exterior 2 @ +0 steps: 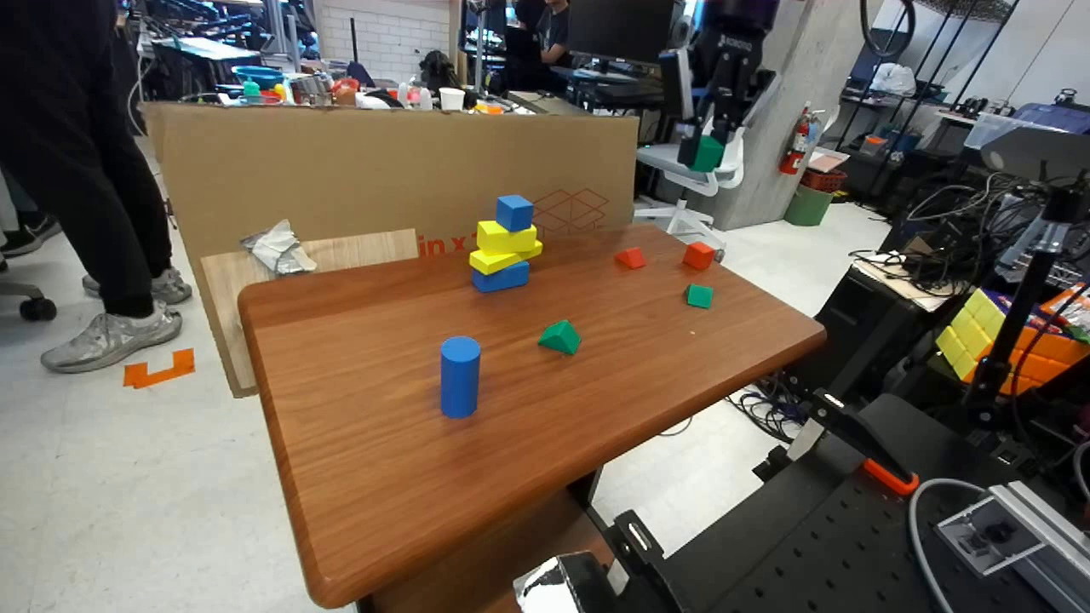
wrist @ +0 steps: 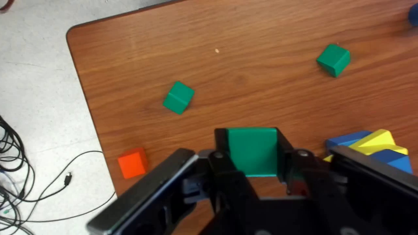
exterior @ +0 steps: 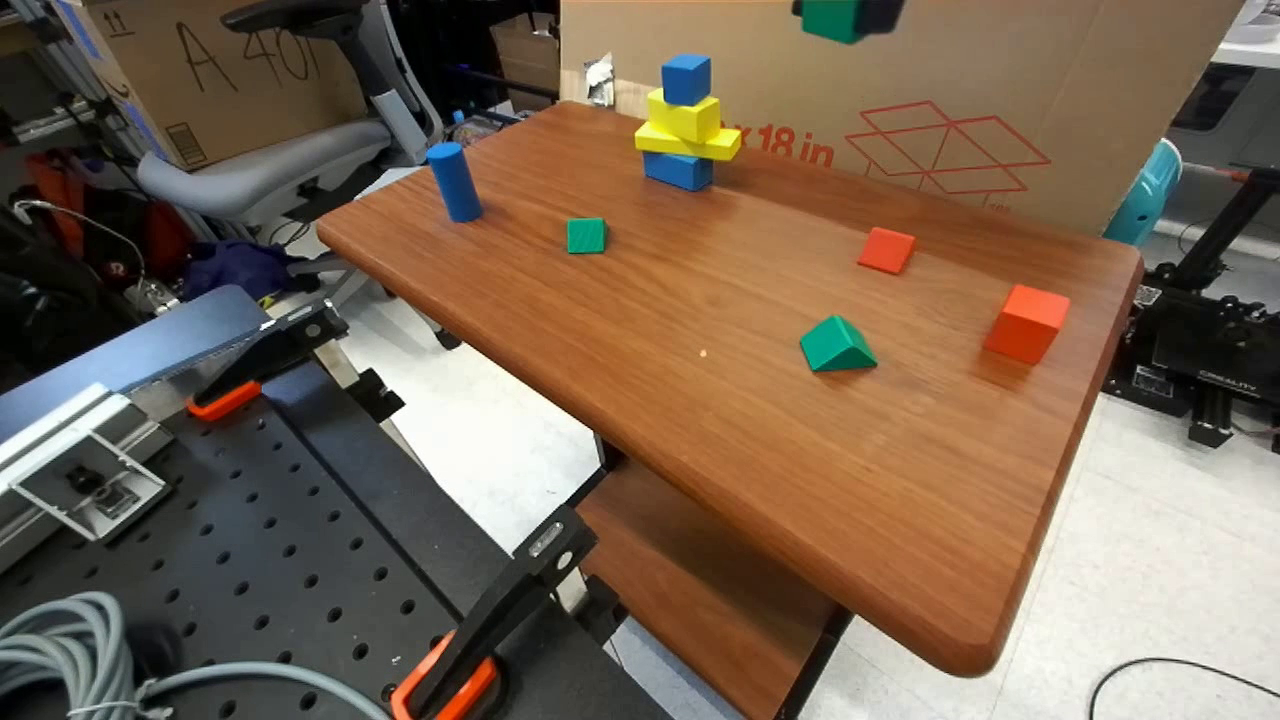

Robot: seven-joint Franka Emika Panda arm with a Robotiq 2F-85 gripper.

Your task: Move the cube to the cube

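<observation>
While a blue cube [exterior: 686, 80] tops the block tower [exterior: 700, 143] on the wood-grain table [exterior: 650, 330], the Robotiq gripper [wrist: 251, 147] is clenched on a green cube [exterior 2: 709, 154], held in midair well apart from the table. From here I see an orange-red cube [exterior: 1028, 323] near the table's edge and a blue cylinder [exterior: 454, 182] standing upright.

Grpr [wrist: 252, 147] pts approx. down — both fingers [wrist: 222, 139] clamped.

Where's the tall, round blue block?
In an exterior view, the round blue block stands upright near the left end of the table, just left of its nearest neighbour, a small green wedge.
</observation>
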